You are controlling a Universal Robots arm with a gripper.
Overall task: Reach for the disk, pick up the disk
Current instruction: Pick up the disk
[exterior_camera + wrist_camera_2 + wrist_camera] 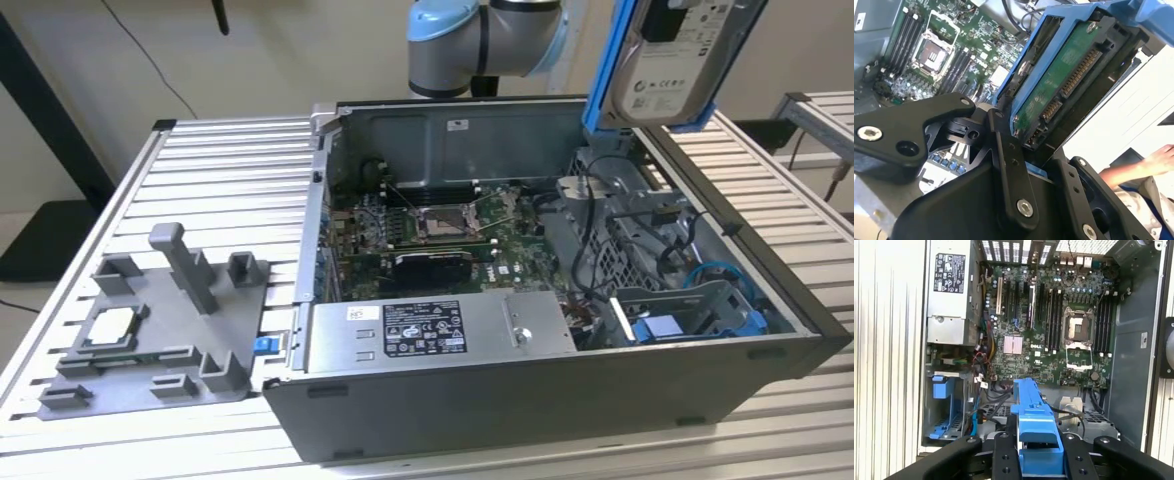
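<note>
The disk (674,60) hangs upright in the air above the back right corner of the open computer case (534,400), its white label facing the exterior view and its blue bracket along the edges. In the second wrist view my gripper (1029,150) is shut on the disk (1054,95), whose green circuit-board underside and connectors show between the black fingers (1004,165). The first wrist view looks down past the gripper (1036,450) and the blue bracket of the disk (1031,405) onto the case below.
The case holds a motherboard (441,225), a power supply (427,330) and a blue plastic bay (667,325). A grey fixture (160,330) with a small silver chip (110,325) lies at the exterior view's left. A person's arm (1149,165) is beyond the disk.
</note>
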